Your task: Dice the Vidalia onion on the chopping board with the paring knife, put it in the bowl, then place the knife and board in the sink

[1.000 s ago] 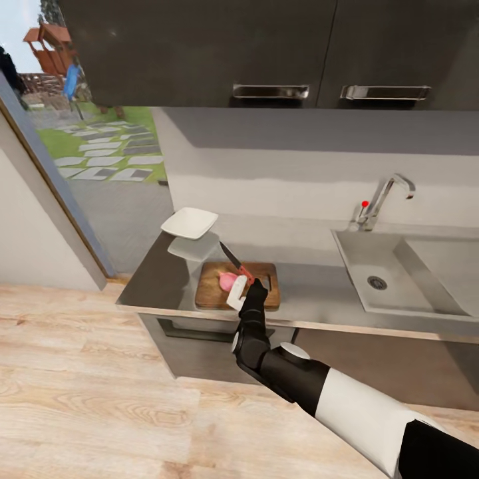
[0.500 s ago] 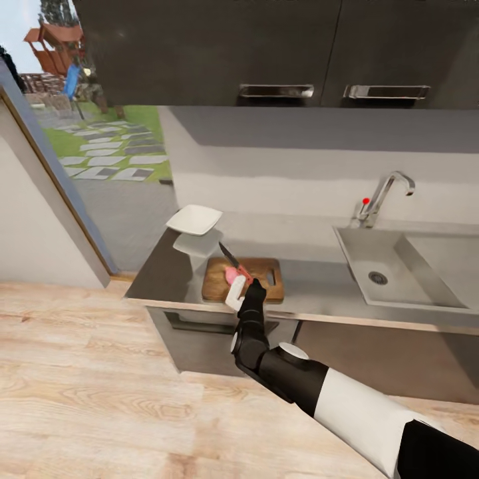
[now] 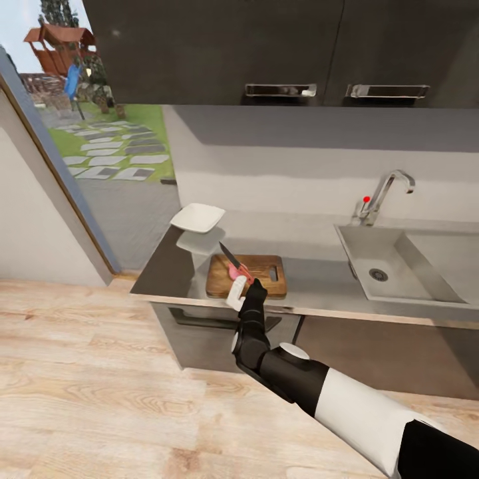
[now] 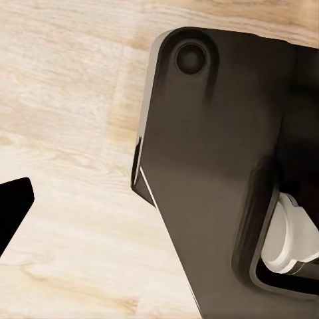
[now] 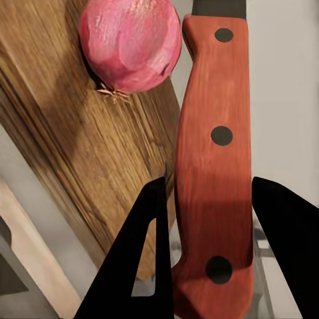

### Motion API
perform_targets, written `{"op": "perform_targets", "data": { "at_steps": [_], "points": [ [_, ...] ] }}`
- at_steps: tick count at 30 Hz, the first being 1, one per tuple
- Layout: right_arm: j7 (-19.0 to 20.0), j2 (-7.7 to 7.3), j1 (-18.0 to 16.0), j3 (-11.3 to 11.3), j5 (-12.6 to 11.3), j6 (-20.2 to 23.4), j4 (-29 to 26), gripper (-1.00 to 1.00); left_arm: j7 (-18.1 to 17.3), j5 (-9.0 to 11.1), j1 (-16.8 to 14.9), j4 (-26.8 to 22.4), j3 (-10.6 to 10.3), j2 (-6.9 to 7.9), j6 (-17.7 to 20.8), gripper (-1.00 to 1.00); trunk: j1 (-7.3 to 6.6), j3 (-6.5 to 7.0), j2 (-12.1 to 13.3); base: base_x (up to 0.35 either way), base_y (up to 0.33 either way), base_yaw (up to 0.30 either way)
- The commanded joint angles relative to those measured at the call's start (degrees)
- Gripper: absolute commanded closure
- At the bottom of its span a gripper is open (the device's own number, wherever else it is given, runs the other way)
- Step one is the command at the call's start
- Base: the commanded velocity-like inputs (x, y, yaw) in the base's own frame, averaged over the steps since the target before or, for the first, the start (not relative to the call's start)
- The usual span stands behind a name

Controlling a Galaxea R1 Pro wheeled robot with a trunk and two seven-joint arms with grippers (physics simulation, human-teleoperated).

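while the right end effector (image 5: 206, 252) grips the paring knife (image 5: 214, 153), the onion (image 5: 130, 44) sits just beyond on the chopping board (image 5: 73, 139).

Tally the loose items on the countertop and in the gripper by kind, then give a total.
Onion: 1
Board: 1
Knife: 1, in the right gripper
Bowl: 1
Total: 4
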Motion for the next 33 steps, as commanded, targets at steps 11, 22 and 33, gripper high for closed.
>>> {"op": "perform_targets", "data": {
  "at_steps": [11, 22, 33],
  "points": [
    [-0.4, -0.01, -0.1, 0.2, -0.2, 0.3, 1.2, 1.00, -0.3, 0.5, 0.0, -0.1, -0.1, -0.01, 0.0, -1.00, 0.03, -0.08, -0.1, 0.080, -0.064, 0.000],
    [-0.4, 0.21, -0.1, 0.3, -0.2, 0.3, 1.3, 1.00, -0.3, 0.5, 0.0, -0.1, -0.1, 0.01, 0.0, -1.00, 0.03, -0.08, -0.1, 0.002, -0.002, 0.000],
    [-0.3, 0.22, -0.1, 0.3, -0.2, 0.3, 2.8, 1.00, -0.3, 0.5, 0.0, -0.1, -0.1, -0.01, 0.0, -1.00, 0.03, -0.08, -0.1, 0.000, 0.000, 0.000]
  ]
}}
